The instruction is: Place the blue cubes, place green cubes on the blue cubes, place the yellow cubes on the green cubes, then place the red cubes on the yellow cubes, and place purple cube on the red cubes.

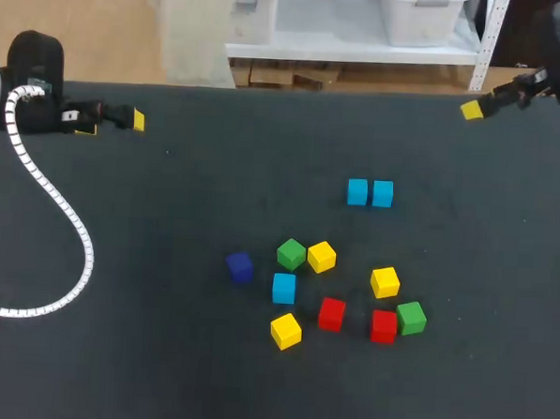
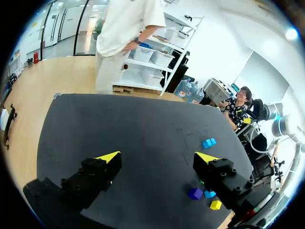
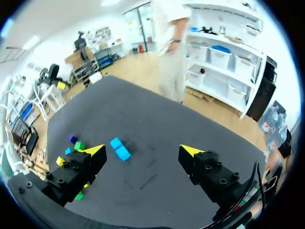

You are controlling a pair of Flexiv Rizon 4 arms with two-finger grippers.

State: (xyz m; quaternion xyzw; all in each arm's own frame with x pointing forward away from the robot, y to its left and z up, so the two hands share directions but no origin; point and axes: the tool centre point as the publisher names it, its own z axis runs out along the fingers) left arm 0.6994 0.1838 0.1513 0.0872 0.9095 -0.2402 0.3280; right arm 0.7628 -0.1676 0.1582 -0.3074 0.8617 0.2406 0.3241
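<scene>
The left gripper (image 2: 158, 157) hangs over the far left part of the table (image 1: 160, 353), its fingers spread wide with nothing between them. The right gripper (image 3: 142, 150) is at the far right corner, also released and empty. A blue cube (image 1: 357, 192) and a second blue cube (image 1: 382, 193) stand side by side, right of the middle. Nearer lies a loose group. A third blue cube (image 1: 283, 288) has the purple cube (image 1: 239, 267) just to its left, a green cube (image 1: 291, 254) and a yellow cube (image 1: 322, 257) just behind it, and a second yellow cube (image 1: 286, 330) in front of it. To the right are a red cube (image 1: 331, 314), a third yellow cube (image 1: 385, 282), and a second red cube (image 1: 383, 326) touching a second green cube (image 1: 410, 318). Every cube rests directly on the table.
</scene>
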